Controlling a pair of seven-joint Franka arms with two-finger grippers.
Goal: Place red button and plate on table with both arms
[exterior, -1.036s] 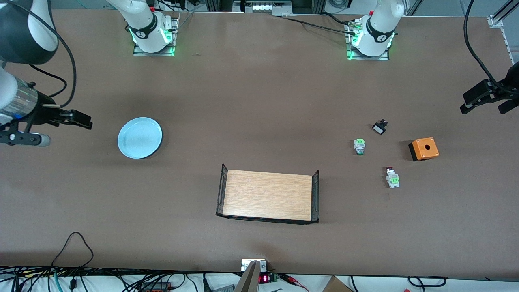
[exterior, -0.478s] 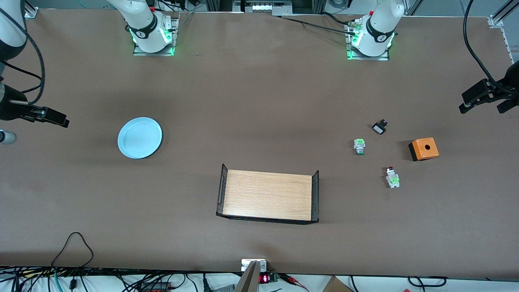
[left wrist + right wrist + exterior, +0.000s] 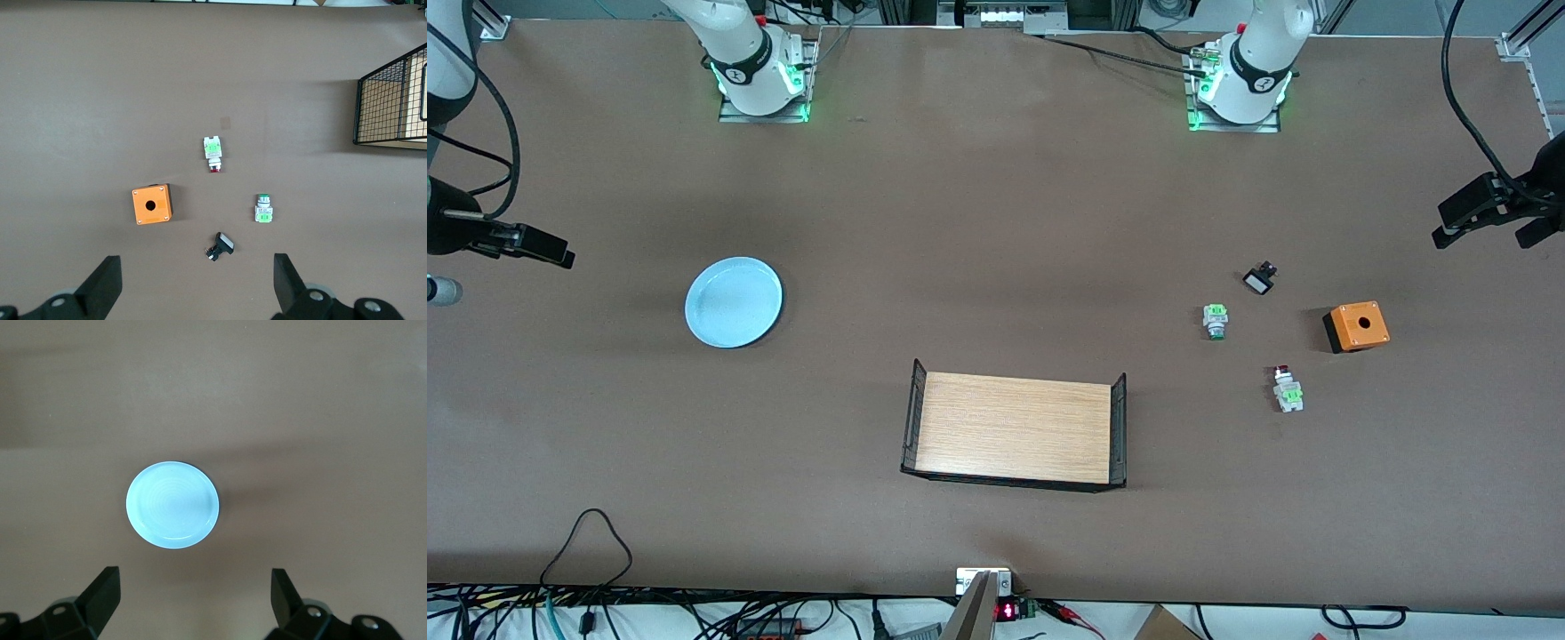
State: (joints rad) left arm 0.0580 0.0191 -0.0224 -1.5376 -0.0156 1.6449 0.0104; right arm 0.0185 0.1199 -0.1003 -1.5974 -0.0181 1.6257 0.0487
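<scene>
Brown table (image 3: pixel 996 222) holds the plate (image 3: pixel 734 302) toward the right arm's end and the red button (image 3: pixel 1287 388) near the orange box (image 3: pixel 1356 326). Both grippers, left (image 3: pixel 193 283) and right (image 3: pixel 193 600), hang spread and empty. Both are high enough to return without nudging the tiny button.

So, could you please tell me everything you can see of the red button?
The red button is a small switch lying on its side on the brown table, with a dark red cap, a silver-white body and a bright green block. It lies nearer the front camera than the orange box, toward the left arm's end. Nothing touches it.
</scene>
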